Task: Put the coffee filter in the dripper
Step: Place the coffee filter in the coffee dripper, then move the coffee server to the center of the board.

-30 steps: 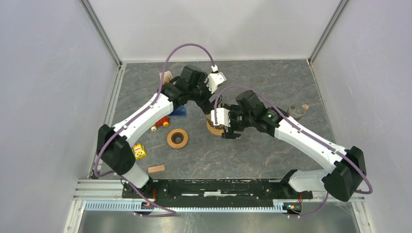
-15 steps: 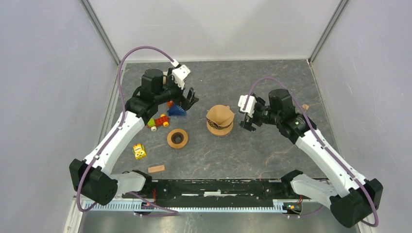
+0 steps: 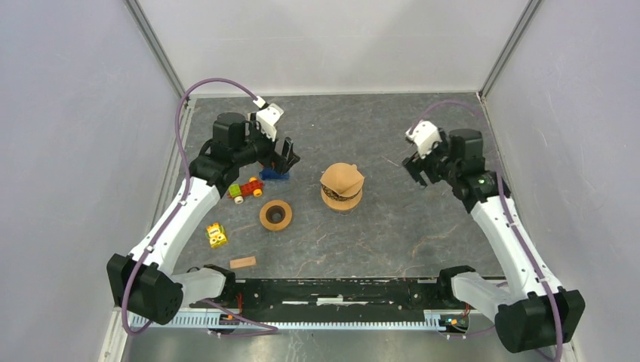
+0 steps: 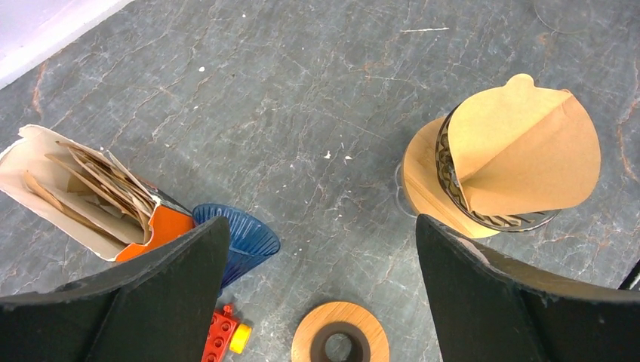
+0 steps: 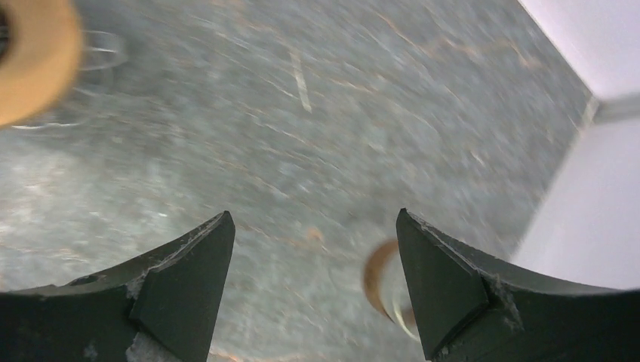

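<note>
Centrally on the grey counter (image 3: 407, 234): dripper (image 3: 341, 200) with a wooden base and a patterned band. The brown paper coffee filter (image 3: 342, 179) is seated in its mouth, opened into a cone and leaning to one side.

Left gripper (image 3: 285, 157): jaws spread wide, holding nothing, above the blue ribbed cone (image 3: 278, 173), well left of the dripper.

Right gripper (image 3: 420, 167): jaws spread wide, holding nothing, well right of the dripper.

Also on the counter:
- opened box of paper filters (image 4: 75, 188), just beside the blue ribbed cone
- wooden ring (image 3: 275, 215)
- toy car (image 3: 247, 188)
- yellow block (image 3: 216, 235)
- small wooden block (image 3: 242, 262), near the front edge
</note>
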You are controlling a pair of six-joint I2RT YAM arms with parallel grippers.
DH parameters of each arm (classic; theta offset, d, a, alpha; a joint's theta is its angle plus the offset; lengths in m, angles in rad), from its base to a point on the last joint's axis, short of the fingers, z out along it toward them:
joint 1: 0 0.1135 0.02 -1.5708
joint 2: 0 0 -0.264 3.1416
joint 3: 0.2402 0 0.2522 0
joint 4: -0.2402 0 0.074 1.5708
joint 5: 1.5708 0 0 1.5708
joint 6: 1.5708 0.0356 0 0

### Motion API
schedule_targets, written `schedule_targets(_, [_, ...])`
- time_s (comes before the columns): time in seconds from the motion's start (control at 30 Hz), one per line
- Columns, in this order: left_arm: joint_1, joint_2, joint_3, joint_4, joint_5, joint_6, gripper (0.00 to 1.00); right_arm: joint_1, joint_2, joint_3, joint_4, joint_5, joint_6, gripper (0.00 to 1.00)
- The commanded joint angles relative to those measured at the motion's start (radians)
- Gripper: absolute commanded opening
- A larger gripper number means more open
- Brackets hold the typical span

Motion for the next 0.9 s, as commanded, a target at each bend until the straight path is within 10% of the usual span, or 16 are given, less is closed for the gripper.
schedule_targets(0.0, [0.001,-0.018,-0.009,0.006,-0.006,0.026,0.98,-0.146,0.032,0.131,-0.142,0.103,-0.022,0.85])
schedule_targets(0.33, [0.002,-0.003,-0.005,0.023,0.015,0.046,0.98,-0.368,0.207,0.249,-0.327,0.038,-0.181,0.78])
schedule_targets(0.87, [0.001,-0.004,-0.022,0.048,0.005,0.051,0.98,-0.38,0.448,0.283,-0.311,-0.017,-0.223,0.53])
